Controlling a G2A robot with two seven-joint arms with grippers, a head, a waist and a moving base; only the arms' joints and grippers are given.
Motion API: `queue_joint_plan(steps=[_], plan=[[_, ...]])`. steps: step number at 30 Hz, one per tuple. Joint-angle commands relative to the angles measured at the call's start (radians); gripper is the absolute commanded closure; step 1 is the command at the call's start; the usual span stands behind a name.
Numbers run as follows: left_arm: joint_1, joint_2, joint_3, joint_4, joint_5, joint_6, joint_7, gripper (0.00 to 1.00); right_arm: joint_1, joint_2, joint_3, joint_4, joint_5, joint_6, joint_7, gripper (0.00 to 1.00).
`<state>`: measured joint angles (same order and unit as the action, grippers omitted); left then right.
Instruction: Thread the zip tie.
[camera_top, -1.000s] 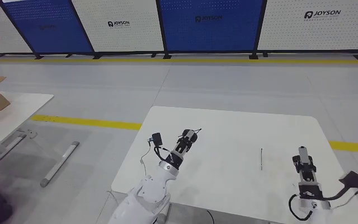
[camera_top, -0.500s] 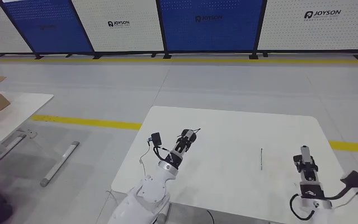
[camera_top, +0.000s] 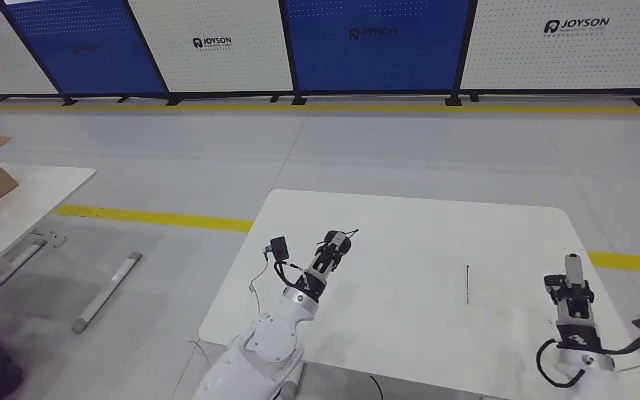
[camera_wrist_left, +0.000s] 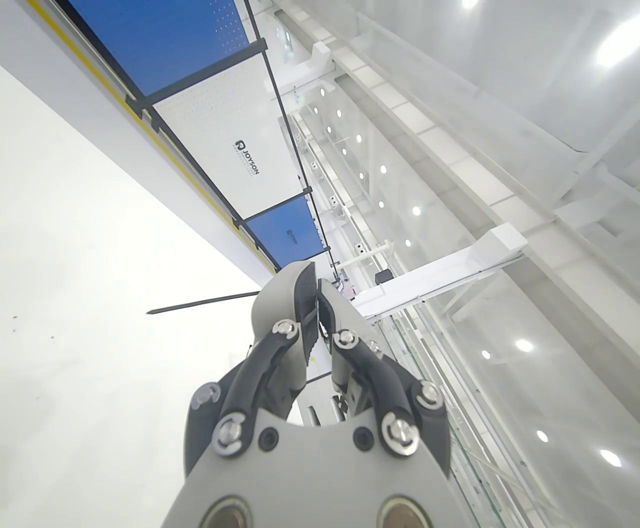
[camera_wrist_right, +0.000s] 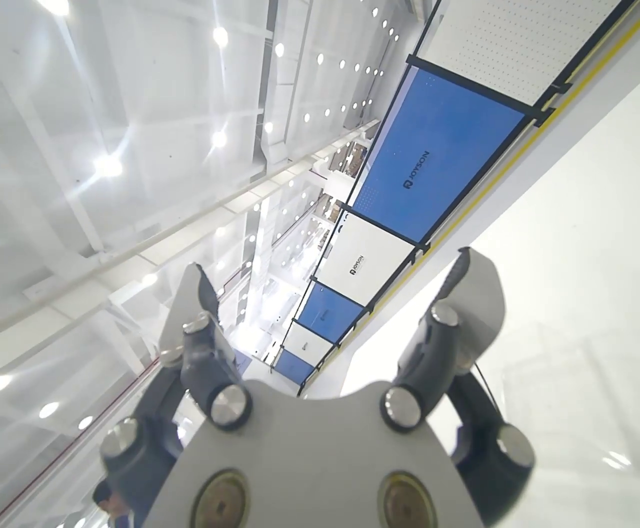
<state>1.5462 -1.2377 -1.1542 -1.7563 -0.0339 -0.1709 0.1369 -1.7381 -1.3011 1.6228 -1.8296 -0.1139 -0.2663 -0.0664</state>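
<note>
The right gripper (camera_top: 571, 262) has drawn back toward the table's right edge. It is farther from the second tie (camera_top: 467, 283) than a second ago. Its jaws stand wide apart with nothing between them.

The left gripper (camera_top: 341, 238) has not moved. Its jaws are closed pad to pad on a thin black tie (camera_wrist_left: 200, 304), whose pointed tail juts out from behind one fingertip.

The second tie, also thin and black, lies straight and flat where it lay before. It is between the two grippers, nearer the right one and well apart from both.

The table (camera_top: 420, 225) is plain white. Past it is grey floor with a yellow line (camera_top: 150, 217), then a wall of blue and white panels (camera_top: 377, 45). Another white table (camera_top: 40, 190) stands off to the left.
</note>
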Motion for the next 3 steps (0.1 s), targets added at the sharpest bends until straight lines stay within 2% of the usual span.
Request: queue_joint_plan(steps=[1,3], plan=[[0.000,0.000,0.000,0.000,0.000,0.000,0.000,1.00,0.000,0.000,0.000,0.000,0.000,0.000,0.000,0.00],[0.000,0.000,0.000,0.000,0.000,0.000,0.000,1.00,0.000,0.000,0.000,0.000,0.000,0.000,0.000,0.00]])
